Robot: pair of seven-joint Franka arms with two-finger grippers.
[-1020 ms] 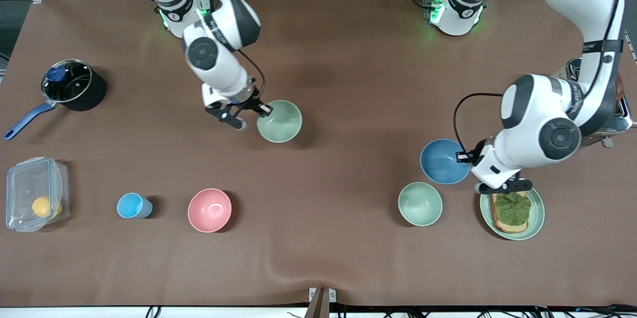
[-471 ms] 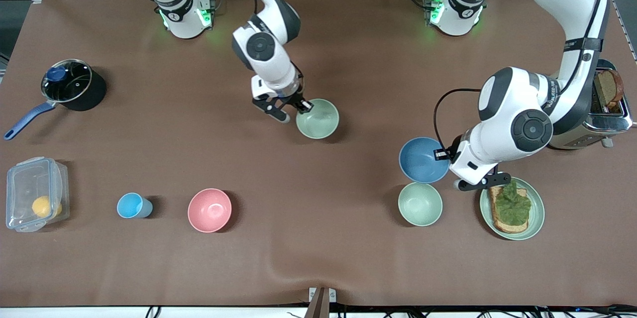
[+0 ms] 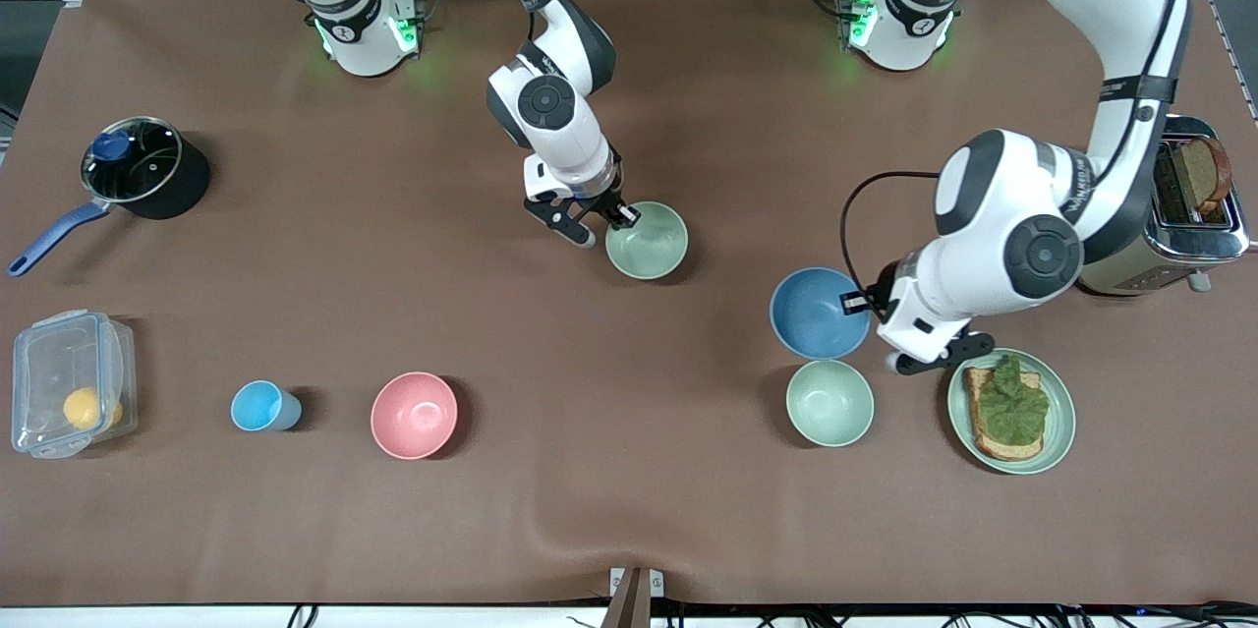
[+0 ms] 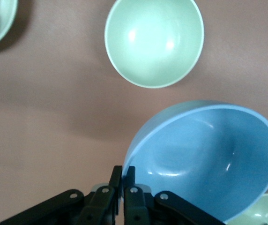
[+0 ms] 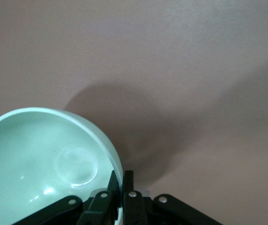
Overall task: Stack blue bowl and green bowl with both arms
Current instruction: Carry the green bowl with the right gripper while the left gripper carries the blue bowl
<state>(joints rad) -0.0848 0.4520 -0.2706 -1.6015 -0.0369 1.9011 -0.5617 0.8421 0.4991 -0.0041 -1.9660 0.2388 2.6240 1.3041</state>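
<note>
My right gripper [image 3: 617,215] is shut on the rim of the green bowl [image 3: 646,240] and holds it over the middle of the table. In the right wrist view the fingers [image 5: 123,180] pinch that rim, with the green bowl [image 5: 40,159] beside them. My left gripper [image 3: 865,304] is shut on the rim of the blue bowl [image 3: 819,314] and holds it tilted above the table, just by the paler mint bowl [image 3: 829,402]. In the left wrist view the fingers [image 4: 123,173] clamp the blue bowl [image 4: 204,154].
The mint bowl [image 4: 154,42] stands beside a mint plate with a sandwich [image 3: 1012,410]. A toaster [image 3: 1194,205] is at the left arm's end. A pink bowl [image 3: 414,415], a light-blue cup [image 3: 260,406], a clear box [image 3: 69,382] and a pot [image 3: 138,166] are toward the right arm's end.
The right arm has carried the green bowl toward the left arm's end of the table. The left arm has carried the blue bowl toward the green bowl. The two bowls are closer together.
</note>
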